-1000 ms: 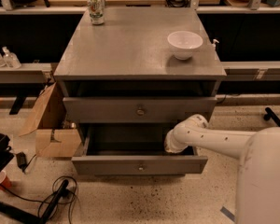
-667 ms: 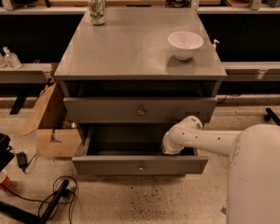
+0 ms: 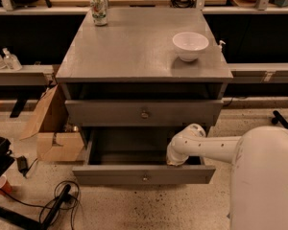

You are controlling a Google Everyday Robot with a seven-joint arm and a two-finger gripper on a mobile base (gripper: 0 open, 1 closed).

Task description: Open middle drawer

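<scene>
The middle drawer [image 3: 144, 175] is pulled well out of the grey cabinet [image 3: 134, 56]. Its flat grey front with a small brass knob [image 3: 145, 178] faces me, and its plain grey inside [image 3: 129, 150] shows. My white arm [image 3: 206, 145] reaches in from the right over the drawer's right side. My gripper [image 3: 174, 160] is down inside the drawer at its right end, just behind the front, mostly hidden by the wrist. The top drawer [image 3: 144, 113] above is shut. The lowest drawer is hidden under the open one.
A white bowl [image 3: 190, 45] and a can [image 3: 99, 9] stand on the cabinet top. A cardboard box [image 3: 53, 128] sits on the floor left of the cabinet. Cables [image 3: 57, 200] lie at the lower left. My white base [image 3: 266, 181] fills the lower right.
The wrist has moved a little left and down into the drawer. The drawer front has come slightly further out toward me.
</scene>
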